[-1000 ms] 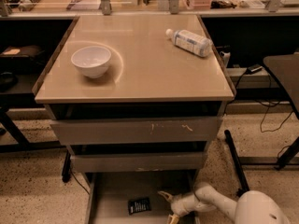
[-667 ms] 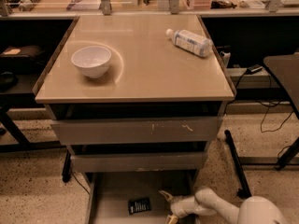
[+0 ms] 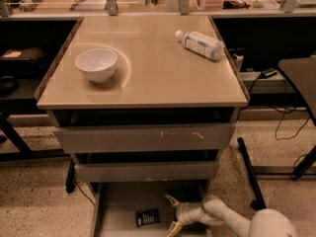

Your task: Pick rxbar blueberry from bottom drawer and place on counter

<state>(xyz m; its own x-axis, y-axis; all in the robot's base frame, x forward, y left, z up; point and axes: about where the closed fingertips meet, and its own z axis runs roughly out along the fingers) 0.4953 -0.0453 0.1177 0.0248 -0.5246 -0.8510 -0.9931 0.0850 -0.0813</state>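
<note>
The rxbar blueberry (image 3: 148, 217) is a small dark bar lying flat on the grey floor of the open bottom drawer (image 3: 118, 206), near its middle. My gripper (image 3: 170, 214) is low inside the drawer, just right of the bar, with its two pale fingers spread open towards it and nothing between them. My white arm comes in from the bottom right. The tan counter (image 3: 163, 68) tops the cabinet above.
A white bowl (image 3: 97, 64) stands on the counter's left side. A clear bottle with a white label (image 3: 200, 44) lies at its back right. Two closed grey drawer fronts (image 3: 143, 138) overhang the open drawer. A cluttered bench runs along the back.
My gripper has moved left inside the drawer, closer to the bar. The bar, bowl and bottle have not moved.
</note>
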